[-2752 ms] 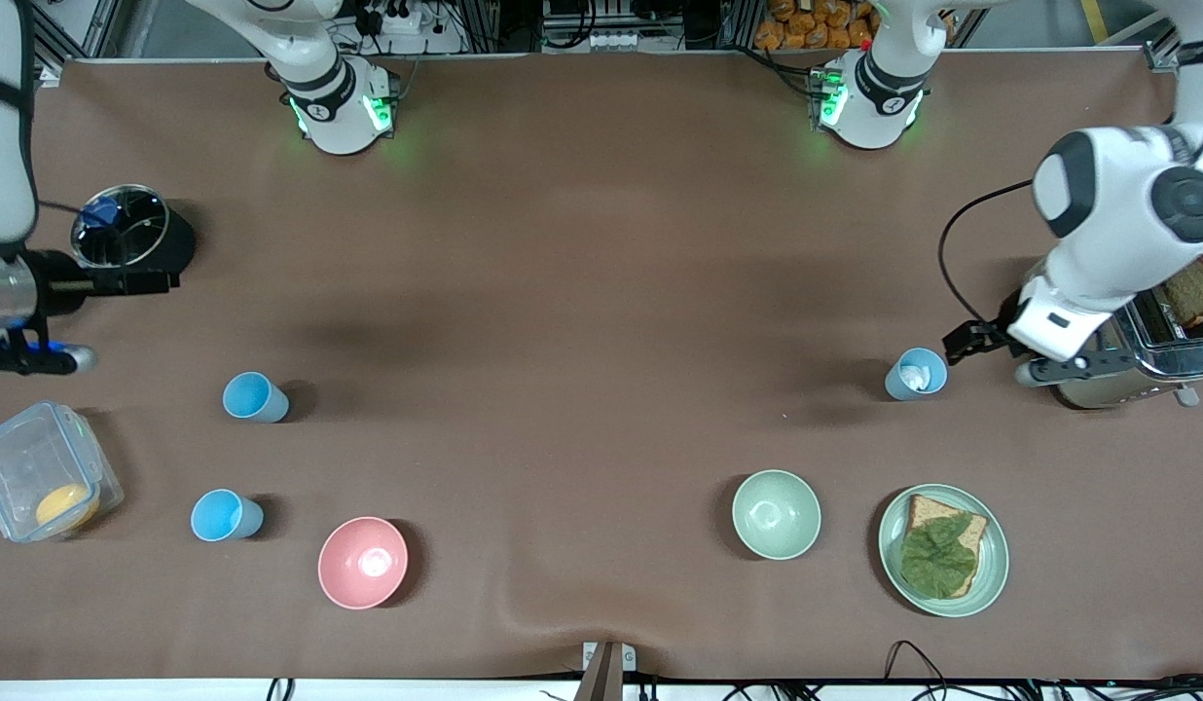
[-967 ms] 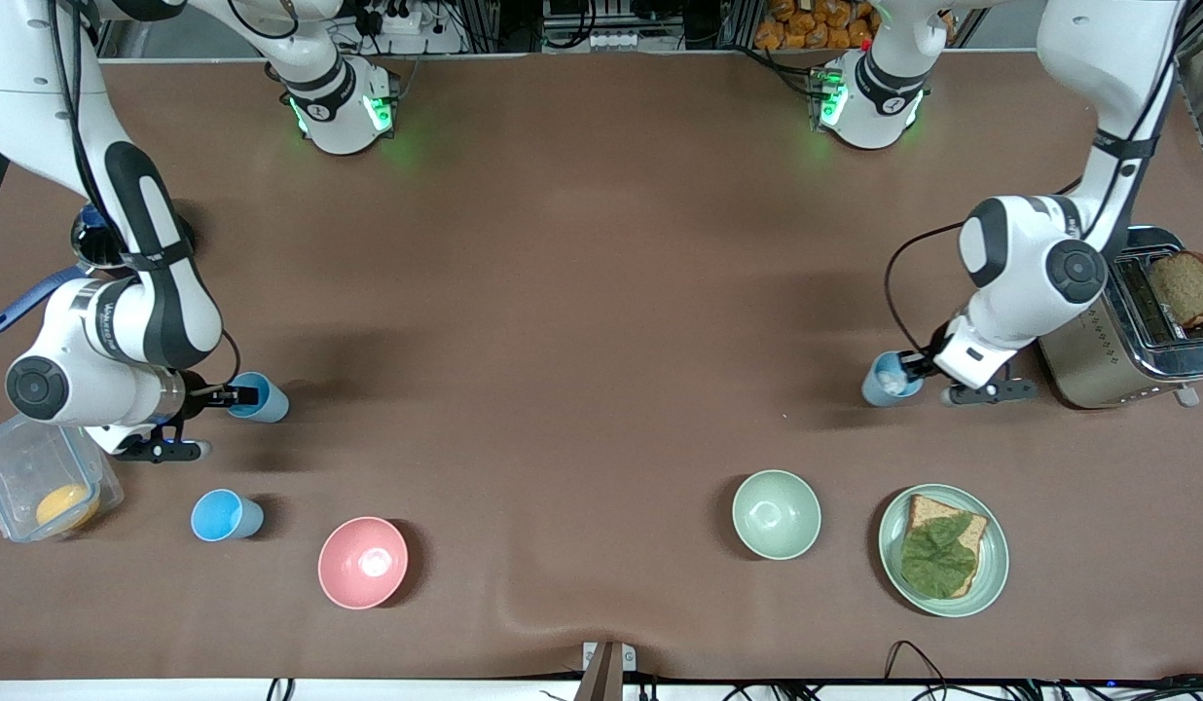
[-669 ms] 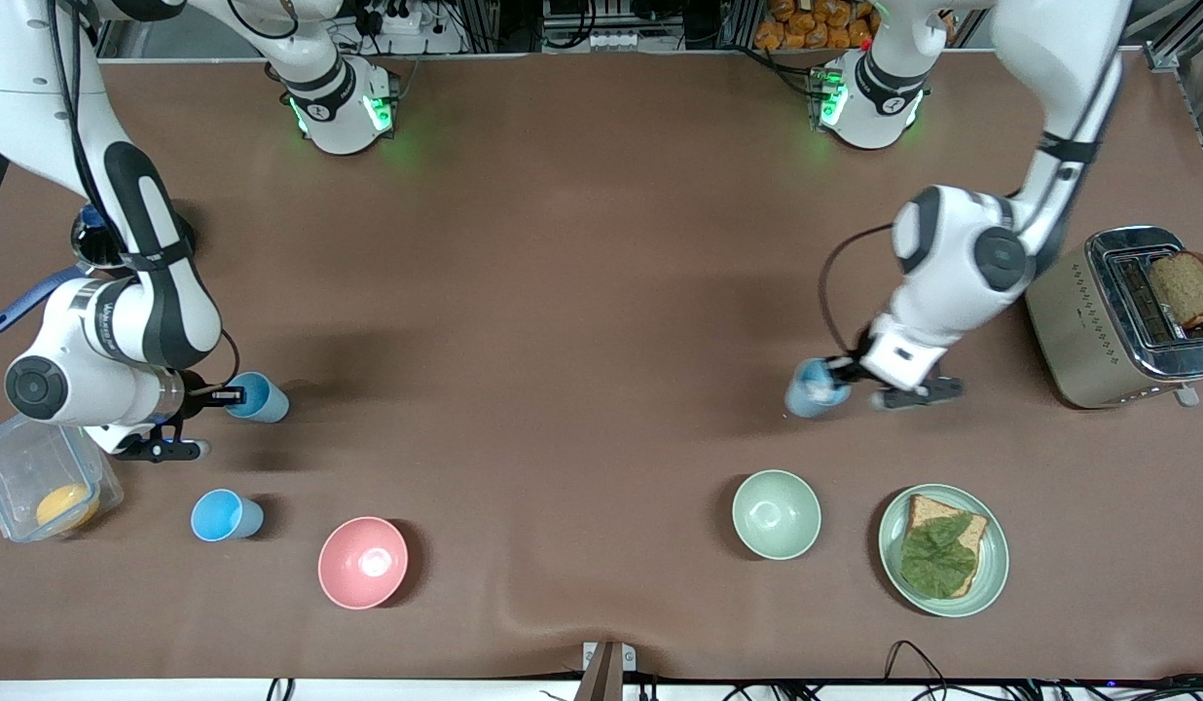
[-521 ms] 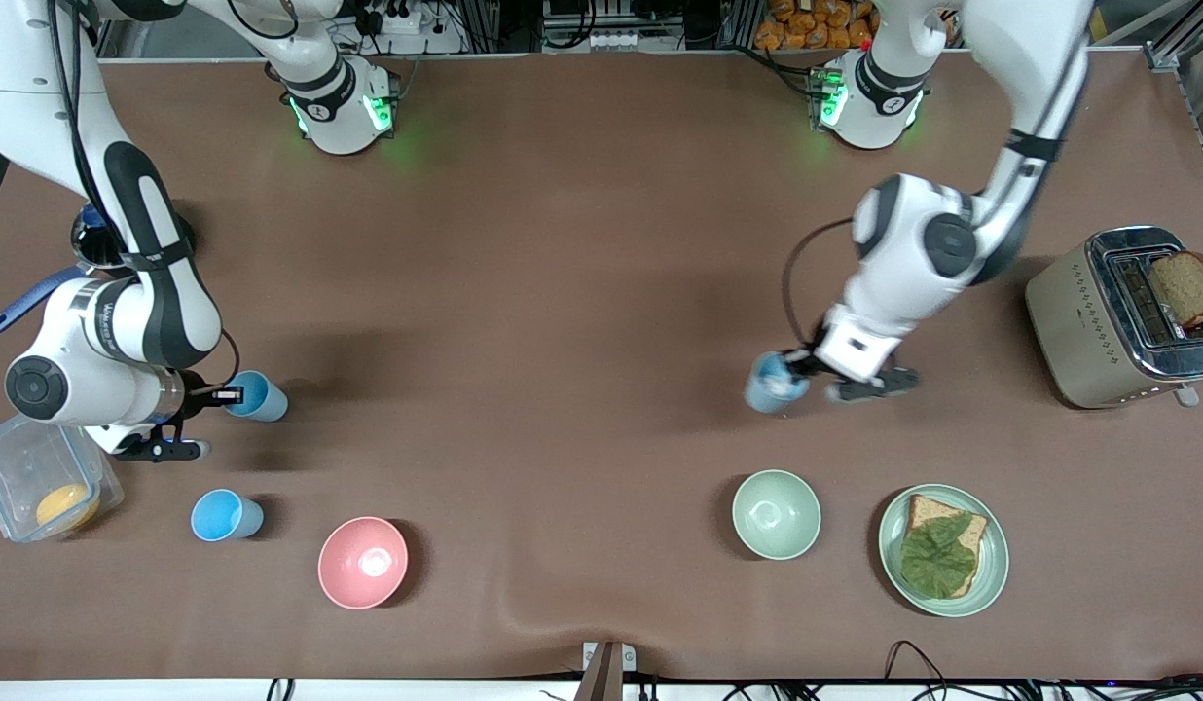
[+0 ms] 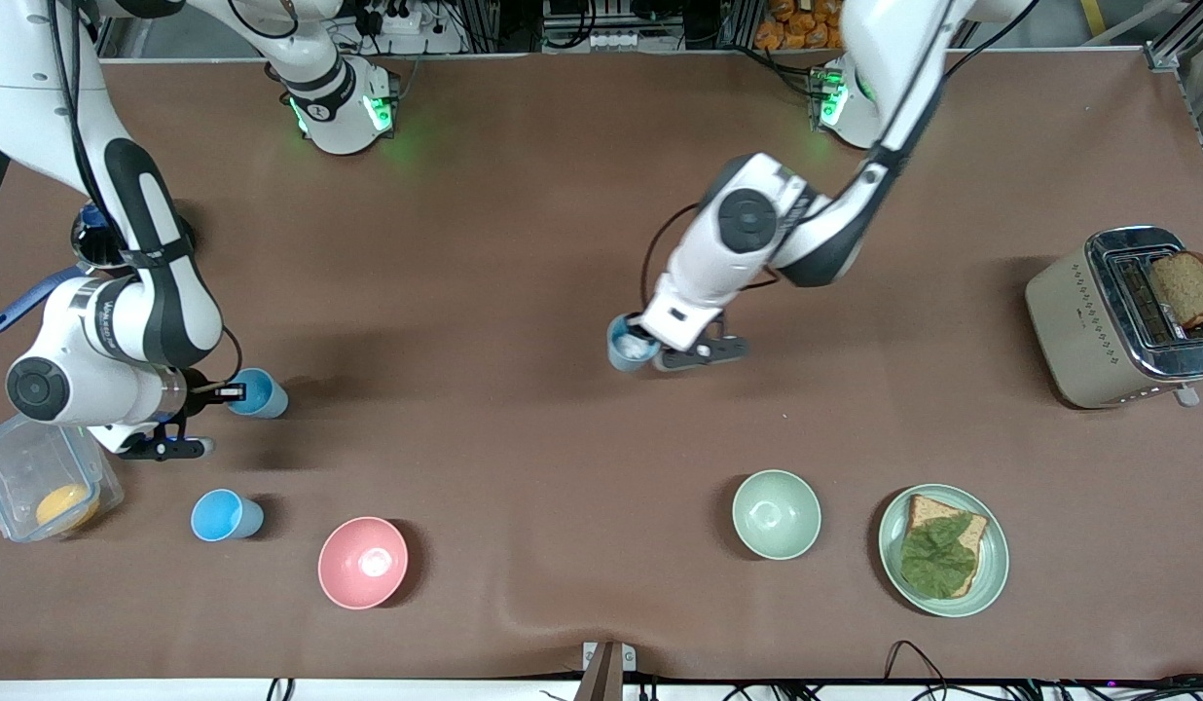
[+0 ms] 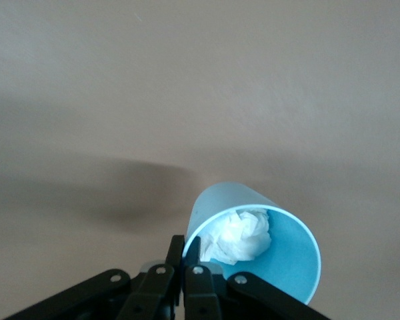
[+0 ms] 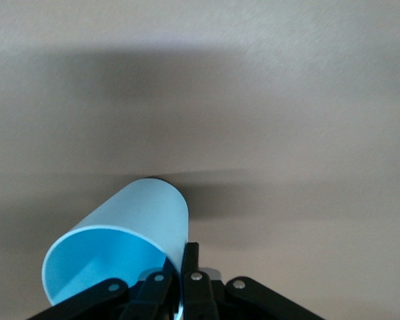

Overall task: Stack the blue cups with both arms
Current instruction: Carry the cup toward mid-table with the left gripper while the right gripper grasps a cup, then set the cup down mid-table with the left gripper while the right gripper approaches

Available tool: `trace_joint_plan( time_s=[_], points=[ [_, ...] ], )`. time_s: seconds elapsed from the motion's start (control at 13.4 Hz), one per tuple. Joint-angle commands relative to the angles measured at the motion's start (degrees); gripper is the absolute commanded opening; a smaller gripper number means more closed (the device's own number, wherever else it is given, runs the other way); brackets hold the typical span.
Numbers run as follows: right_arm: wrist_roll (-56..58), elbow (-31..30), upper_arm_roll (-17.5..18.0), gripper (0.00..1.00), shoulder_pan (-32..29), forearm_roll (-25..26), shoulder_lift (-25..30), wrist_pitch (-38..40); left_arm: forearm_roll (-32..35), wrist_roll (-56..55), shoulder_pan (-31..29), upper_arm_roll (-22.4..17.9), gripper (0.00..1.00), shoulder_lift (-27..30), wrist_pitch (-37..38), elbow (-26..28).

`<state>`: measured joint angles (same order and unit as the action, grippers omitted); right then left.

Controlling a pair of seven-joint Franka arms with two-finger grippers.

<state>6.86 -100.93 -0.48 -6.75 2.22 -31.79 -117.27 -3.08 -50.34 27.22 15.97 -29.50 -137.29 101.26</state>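
My left gripper is shut on the rim of the paler blue cup with a white wad inside. It holds the cup just above the middle of the table. In the left wrist view its fingers pinch the wall of that cup. My right gripper is shut on the rim of a bright sky-blue cup near the right arm's end of the table. The right wrist view shows that cup tilted in the fingers. A third sky-blue cup stands free, nearer the front camera.
A pink bowl sits beside the free cup. A pale green bowl and a plate with bread and a leaf sit toward the left arm's end, a toaster farther back. A clear box and a black saucepan are by the right arm.
My left gripper has carried the paler cup from beside the toaster to over the middle of the table. My right gripper has come in, closed on the sky-blue cup's rim, then barely moved.
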Motion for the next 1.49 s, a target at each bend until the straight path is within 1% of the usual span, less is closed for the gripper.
trace_joint_plan(
  time_s=[0.0,0.15,0.22,0.37,0.45,0.52,0.6,0.74,0.89,0.97,1.12,1.26,1.34,1.41],
  points=[
    [-3.41,0.55,0.3,0.0,2.7,-0.46,2.78,4.84,4.74,-6.33,4.76,-0.94,0.0,-6.7,1.42,-7.64],
    [-8.68,0.64,0.39,0.0,4.8,-0.9,3.83,7.13,6.06,-10.2,8.18,-1.12,0.0,-8.9,1.42,-8.8],
    [-11.05,0.64,0.39,0.0,6.21,-2.47,4.45,8.18,7.2,-10.56,9.68,-1.82,0.0,-9.52,1.42,-8.89],
    [-13.09,0.82,0.39,0.0,6.93,-7.47,6.29,10.9,8.0,-12.31,11.79,-2.35,0.0,-10.23,1.42,-8.98],
    [-13.27,1.26,0.39,0.0,6.93,-10.45,7.26,12.66,8.09,-13.46,12.15,-2.44,0.05,-10.23,1.42,-8.98],
    [-13.28,1.78,0.39,0.0,6.93,-12.92,7.96,14.68,8.09,-14.16,12.15,-2.44,0.53,-10.23,1.42,-8.89],
    [-13.19,1.96,0.39,0.0,7.01,-13.55,9.54,16.18,8.18,-14.87,11.98,-2.44,1.0,-9.8,1.42,-8.89],
    [-14.58,1.96,1.09,0.0,9.9,-13.82,13.58,18.11,8.18,-15.14,11.45,-2.44,1.0,-7.52,3.24,-8.89],
    [-23.86,2.05,1.27,0.0,14.2,-15.57,16.05,18.83,8.09,-15.05,10.31,-2.61,1.0,-1.91,9.55,-9.5],
    [-28.52,2.22,1.18,0.0,16.74,-16.36,16.66,18.83,7.57,-14.96,9.09,-2.61,1.0,1.16,13.77,-10.81],
    [-37.76,2.23,1.18,0.0,21.75,-18.91,16.85,18.22,7.3,-14.35,5.32,-2.53,1.0,7.06,22.21,-13.19],
    [-44.53,2.14,1.27,0.0,25.72,-19.7,16.5,16.64,7.56,-14.0,0.93,-2.61,1.0,12.51,25.4,-12.76],
    [-48.83,1.96,1.36,0.0,28.61,-19.88,16.15,15.06,7.65,-11.39,-2.14,-2.53,1.0,14.36,27.06,-12.85],
    [-54.18,1.61,1.27,0.0,31.59,-19.8,15.62,12.26,7.56,-6.4,-4.78,-2.53,1.0,15.94,28.38,-12.85]
  ],
)
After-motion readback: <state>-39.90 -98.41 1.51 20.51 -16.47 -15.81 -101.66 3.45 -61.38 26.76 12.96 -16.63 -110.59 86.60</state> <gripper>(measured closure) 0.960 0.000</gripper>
